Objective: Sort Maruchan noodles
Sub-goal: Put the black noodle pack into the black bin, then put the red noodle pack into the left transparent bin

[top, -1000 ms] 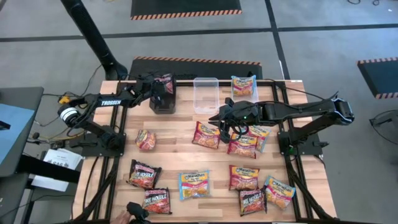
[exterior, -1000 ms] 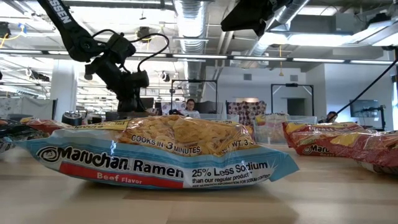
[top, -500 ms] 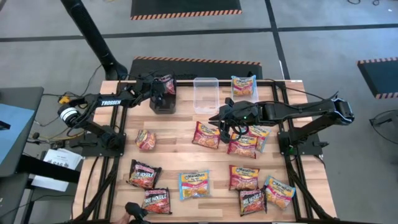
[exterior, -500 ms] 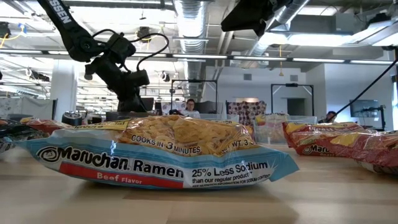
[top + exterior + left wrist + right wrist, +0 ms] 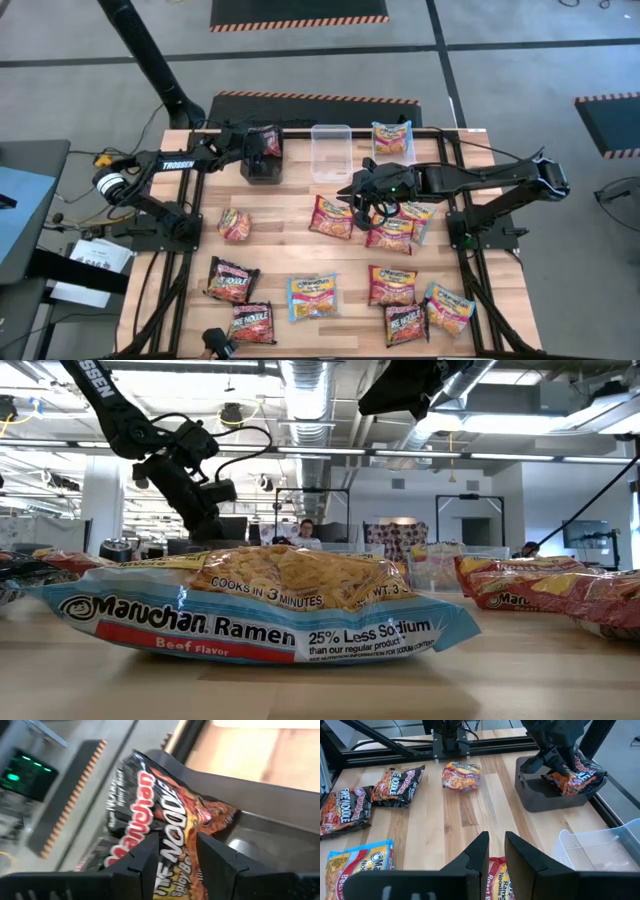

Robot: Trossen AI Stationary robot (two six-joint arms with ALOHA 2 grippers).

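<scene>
Hovering over black bin (image 5: 262,166) at bench (image 5: 280,250) far edge, left gripper (image 5: 258,150) had jaws parted either side of dark packet (image 5: 165,830), packet propped in bin. Right gripper (image 5: 366,200) hung above red packet (image 5: 332,217) mid-bench; jaws gripped nothing. Other noodle packets (image 5: 312,297) lay scattered across bench; clear bin (image 5: 331,152) beside black one.

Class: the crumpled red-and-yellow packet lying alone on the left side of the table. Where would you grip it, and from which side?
Probably from straight above, pinching the raised middle of the crumpled packet. It lies bunched up on the table, so its centre humps up for fingers to close on, and nothing lies close beside it. The left gripper is the nearer one; it hangs over the black bin.
</scene>
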